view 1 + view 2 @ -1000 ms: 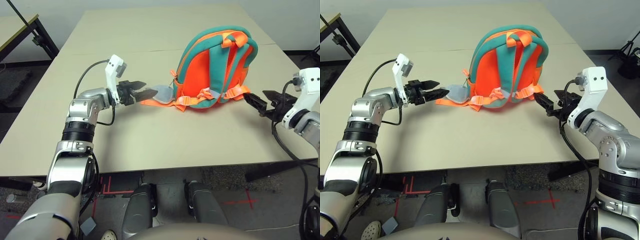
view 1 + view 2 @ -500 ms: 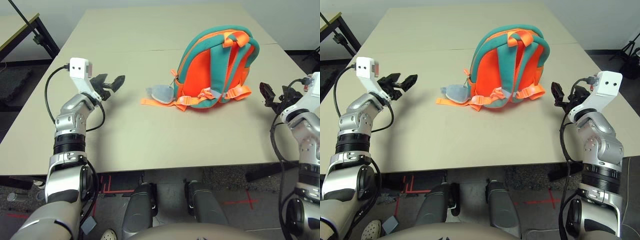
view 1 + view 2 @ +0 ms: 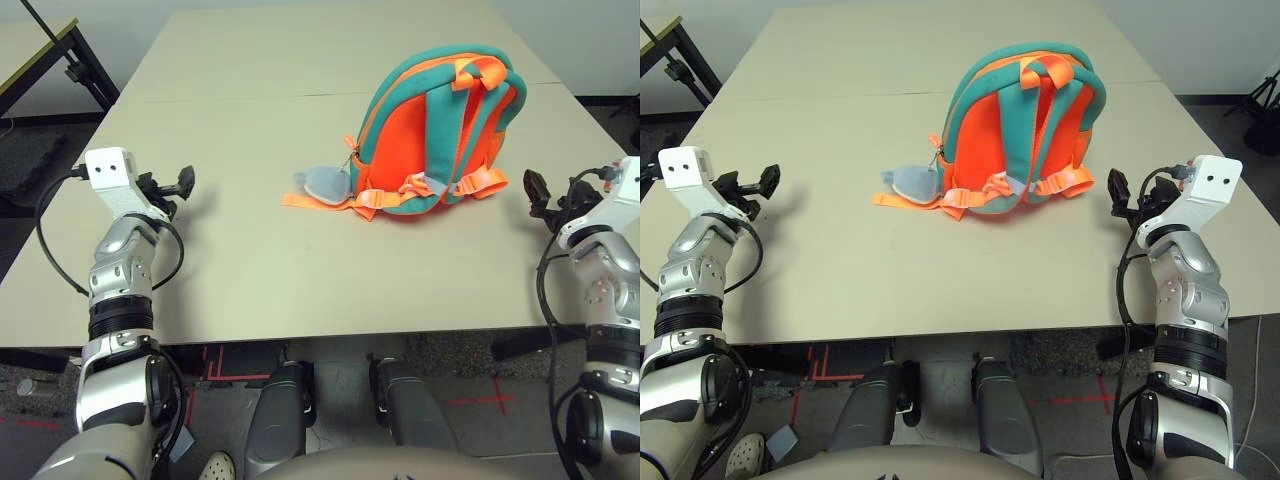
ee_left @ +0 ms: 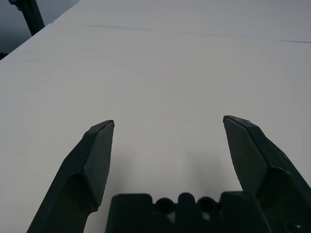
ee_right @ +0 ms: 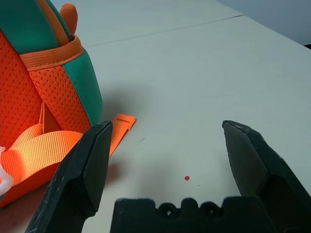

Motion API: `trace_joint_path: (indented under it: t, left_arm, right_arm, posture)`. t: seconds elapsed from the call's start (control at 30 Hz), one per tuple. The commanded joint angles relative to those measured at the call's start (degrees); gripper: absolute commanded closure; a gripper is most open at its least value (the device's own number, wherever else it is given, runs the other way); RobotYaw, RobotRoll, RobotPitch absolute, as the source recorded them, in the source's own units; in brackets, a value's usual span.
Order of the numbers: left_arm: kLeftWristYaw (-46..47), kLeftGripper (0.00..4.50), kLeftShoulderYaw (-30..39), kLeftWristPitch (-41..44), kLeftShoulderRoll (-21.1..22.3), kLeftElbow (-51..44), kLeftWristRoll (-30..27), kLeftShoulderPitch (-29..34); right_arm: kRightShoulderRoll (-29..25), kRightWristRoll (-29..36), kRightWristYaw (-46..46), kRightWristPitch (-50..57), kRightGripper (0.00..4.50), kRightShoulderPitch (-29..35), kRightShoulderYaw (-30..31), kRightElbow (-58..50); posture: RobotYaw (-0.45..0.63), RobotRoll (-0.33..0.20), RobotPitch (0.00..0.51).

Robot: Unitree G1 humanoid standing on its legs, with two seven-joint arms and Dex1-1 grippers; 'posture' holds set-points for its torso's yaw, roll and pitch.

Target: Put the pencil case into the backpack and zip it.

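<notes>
Backpack count: one backpack [image 3: 432, 140], orange body with teal trim, standing upright on the tabletop [image 3: 300, 260], right of centre and nearer the near edge than the far edge.
Backpack face: strap side turned toward the near edge; two teal shoulder straps [image 3: 1035, 100] run down to buckles near its base.
Plush piece count: one grey plush piece [image 3: 322, 184], lying on the tabletop against the backpack's lower left side, with an orange webbing end [image 3: 300, 201] beside it.
Pencil case: not visible in any view; its place cannot be told.
Left gripper: one, the left gripper [image 4: 167, 126], fingers spread wide and holding nothing, over the left edge of the tabletop, well apart from the backpack.
Right gripper: one, the right gripper [image 5: 167, 127], fingers spread wide and holding nothing, near the right edge of the tabletop, close beside the backpack's lower right corner but not touching it.
Left wrist view only: bare tabletop between and beyond the fingers, and a seam line [image 4: 194, 34] crossing the surface farther out.
Right wrist view only: orange mesh side panel [image 5: 53, 92], a loose strap end [image 5: 119, 128] lying flat, and a small red dot [image 5: 187, 178] on the tabletop between the fingers.
Head views only: both silver arms together, and the whole backpack.
</notes>
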Motion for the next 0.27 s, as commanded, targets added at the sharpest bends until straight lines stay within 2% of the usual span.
trace_joint_path:
  t: [0.03, 0.27]
  left_arm:
    - [0.6, 0.0, 0.34, -1.78, 0.85, 2.98, 0.62, -0.43]
    - [0.62, 0.0, -0.43, -3.23, 0.48, 4.0, 0.61, -0.4]
  right_arm:
    - [0.6, -0.24, -0.06, -0.64, 0.05, 0.04, 0.39, 0.39]
    - [0.98, -0.58, 0.14, -1.05, 0.05, -0.24, 0.74, 0.95]
  posture:
    - [-0.07, 0.0, 0.162]
    - [-0.06, 0.0, 0.16]
